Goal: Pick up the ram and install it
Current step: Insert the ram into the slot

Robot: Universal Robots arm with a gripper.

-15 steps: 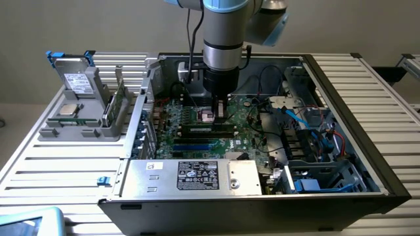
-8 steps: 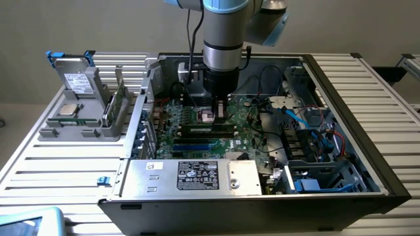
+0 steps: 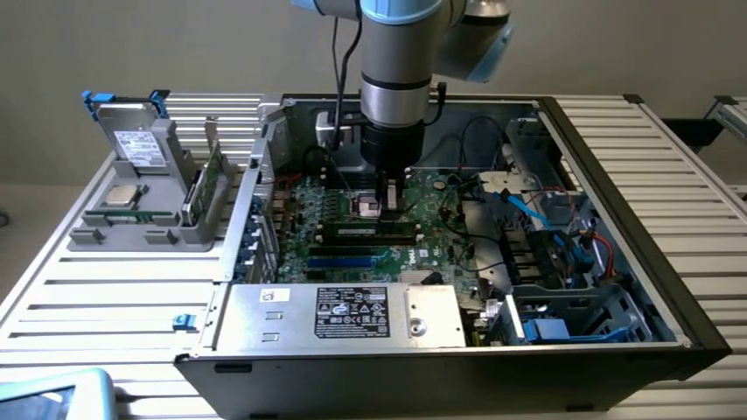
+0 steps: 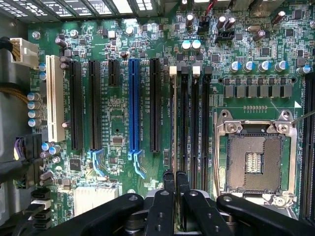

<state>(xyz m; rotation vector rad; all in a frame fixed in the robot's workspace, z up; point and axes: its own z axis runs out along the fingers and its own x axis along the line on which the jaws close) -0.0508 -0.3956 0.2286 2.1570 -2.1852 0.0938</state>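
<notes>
As its fingers point(image 4: 169, 180) press nearly together, the gripper point(image 4: 175, 181) seemingly pinches the ram point(image 4: 173, 123) edge-on, black memory slots point(image 4: 185, 128) directly beneath it.

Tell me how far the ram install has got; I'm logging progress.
Done: the ram is picked up and at the motherboard. In hand: the fingers pinch it edge-on, lined up with the black memory slots. Left: whether it is fully seated cannot be told, and the fingers have not let go.
</notes>
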